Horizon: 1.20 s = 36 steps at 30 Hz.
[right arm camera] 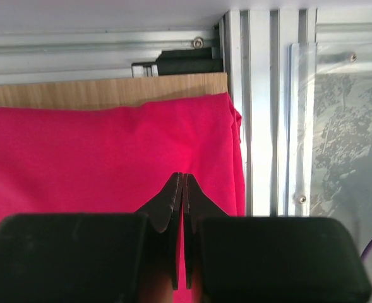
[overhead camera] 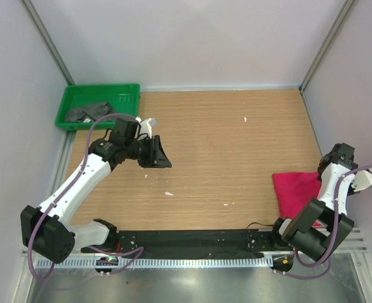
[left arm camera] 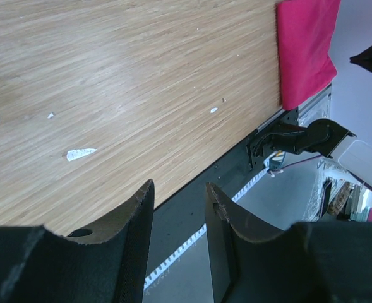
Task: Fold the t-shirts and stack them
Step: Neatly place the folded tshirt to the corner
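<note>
Right pincer (right arm camera: 182, 189), pressed together, hangs over the red t-shirt (right arm camera: 78, 158); left pincer (left arm camera: 179, 186) spread, well apart.

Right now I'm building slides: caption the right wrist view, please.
Right gripper, jaws shut, pointed at the red t-shirt lying by the table's edge.

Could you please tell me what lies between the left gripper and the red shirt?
Between left gripper and red shirt, only bare table with a few white flecks; the top and left wrist views both show it.
</note>
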{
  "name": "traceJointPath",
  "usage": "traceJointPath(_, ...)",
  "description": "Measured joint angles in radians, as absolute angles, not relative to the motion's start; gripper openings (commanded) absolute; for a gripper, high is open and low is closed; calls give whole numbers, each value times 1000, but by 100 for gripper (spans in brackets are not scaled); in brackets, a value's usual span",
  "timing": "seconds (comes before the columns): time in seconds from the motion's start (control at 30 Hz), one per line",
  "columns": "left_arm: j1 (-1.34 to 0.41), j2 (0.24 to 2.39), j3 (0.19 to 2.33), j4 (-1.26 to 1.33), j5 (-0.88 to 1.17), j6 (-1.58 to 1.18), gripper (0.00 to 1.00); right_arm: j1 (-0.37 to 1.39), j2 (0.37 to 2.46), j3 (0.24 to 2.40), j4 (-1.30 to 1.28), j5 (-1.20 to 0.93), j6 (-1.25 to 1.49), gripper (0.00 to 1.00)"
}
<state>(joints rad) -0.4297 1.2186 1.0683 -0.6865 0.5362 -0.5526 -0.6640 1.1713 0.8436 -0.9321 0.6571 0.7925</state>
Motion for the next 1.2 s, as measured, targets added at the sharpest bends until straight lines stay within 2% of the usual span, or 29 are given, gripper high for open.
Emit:
traceJointPath(0.3, -430, 1190, 1057, -691, 533, -567, 38, -706, 1261, 722, -905, 633, 882, 1)
traceJointPath(0.97, -411, 1156, 1017, -734, 503, -560, 37, -783, 1484, 716, -878, 728, 1010, 1)
traceJointPath(1.1, -405, 1154, 1017, -733, 501, -561, 37, -772, 1427, 719, -881, 725, 977, 1)
traceJointPath(1.2, -404, 1154, 1017, -729, 501, -565, 37, -671, 1325, 781, -912, 750, 929, 2)
